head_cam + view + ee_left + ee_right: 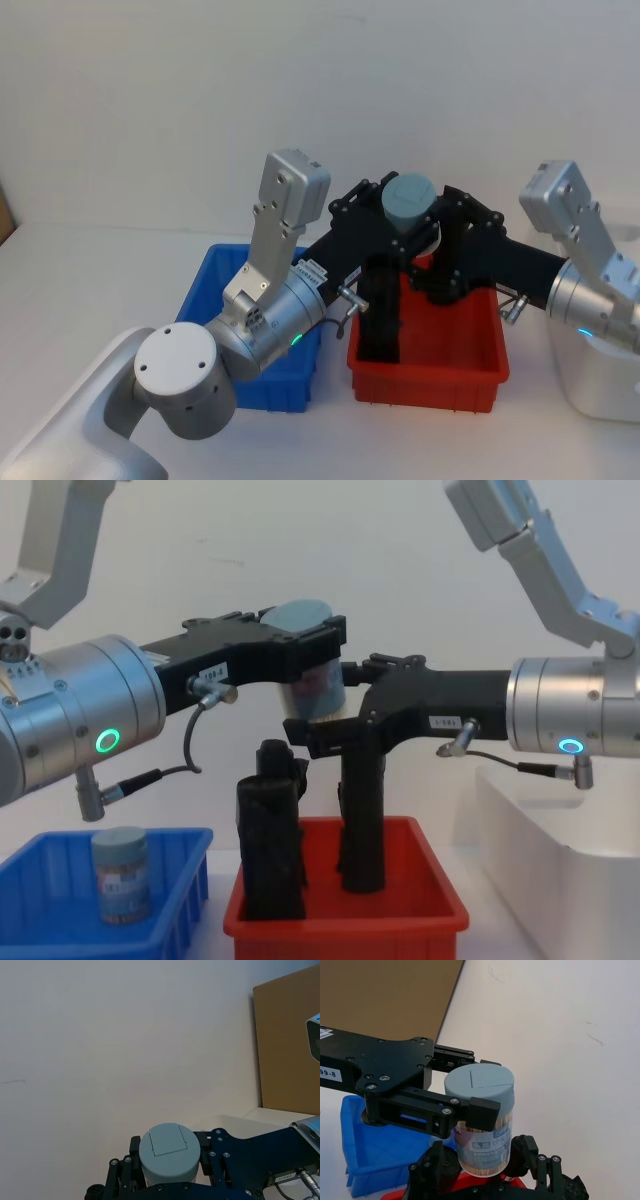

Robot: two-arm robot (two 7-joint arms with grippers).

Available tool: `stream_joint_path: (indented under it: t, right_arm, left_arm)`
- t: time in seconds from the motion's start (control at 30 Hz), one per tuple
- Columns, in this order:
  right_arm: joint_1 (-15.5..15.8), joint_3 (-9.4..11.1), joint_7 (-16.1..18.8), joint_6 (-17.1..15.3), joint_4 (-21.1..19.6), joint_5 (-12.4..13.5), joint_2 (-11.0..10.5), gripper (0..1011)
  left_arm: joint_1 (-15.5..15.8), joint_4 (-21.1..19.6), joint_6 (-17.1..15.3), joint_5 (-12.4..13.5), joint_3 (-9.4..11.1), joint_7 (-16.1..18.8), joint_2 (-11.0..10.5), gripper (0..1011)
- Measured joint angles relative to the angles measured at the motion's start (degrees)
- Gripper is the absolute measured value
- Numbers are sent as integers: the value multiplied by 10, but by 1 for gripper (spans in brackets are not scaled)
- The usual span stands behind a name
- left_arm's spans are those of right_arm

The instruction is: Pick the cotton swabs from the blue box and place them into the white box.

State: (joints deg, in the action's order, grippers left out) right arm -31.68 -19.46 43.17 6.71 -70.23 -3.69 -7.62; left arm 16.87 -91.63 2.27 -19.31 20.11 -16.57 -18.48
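A cotton swabs tub point(408, 200) point(482, 1125) point(310, 655) with a grey-blue lid point(167, 1155) hangs in the air above the red bin. My left gripper point(392, 203) point(470, 1100) point(300, 640) is shut on its lid. From the other side my right gripper point(426, 250) point(482, 1166) point(320, 725) is open around the tub's lower body, its fingers clear of the wall. Another cotton swabs tub point(120, 872) stands in the blue box point(205, 290) point(60, 942) point(355, 1160) at the left. The white box point(600, 385) point(560, 870) sits at the far right, under my right arm.
The red bin point(430, 385) point(340, 922) stands between the blue and white boxes and holds tall black rolls point(270, 830) point(360, 820) right under the held tub. A brown cardboard panel point(290, 1045) leans against the wall.
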Motion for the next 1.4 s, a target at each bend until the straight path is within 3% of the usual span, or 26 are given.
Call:
stream_joint_path:
  t: [0.23,0.37,0.57,0.6,0.77,1.4]
  right_arm:
    - [-2,-2,0,-2,0,6,0,1002]
    - [-3,-3,0,-2,0,7,0,953]
    - [-4,-4,0,-3,1,9,1,783]
    - [-4,-4,-1,-3,1,10,1,719]
    - [-4,-4,-1,-3,1,10,1,621]
    - [-5,-5,-2,-4,2,12,1,621]
  left_arm:
    - [2,4,1,0,0,-2,2,670]
    - [3,6,2,0,0,-3,3,670]
    - [4,7,3,1,0,-3,4,669]
    - [4,8,3,1,0,-3,4,670]
    - [4,9,3,1,0,-4,4,670]
    - [5,10,4,1,0,-4,5,670]
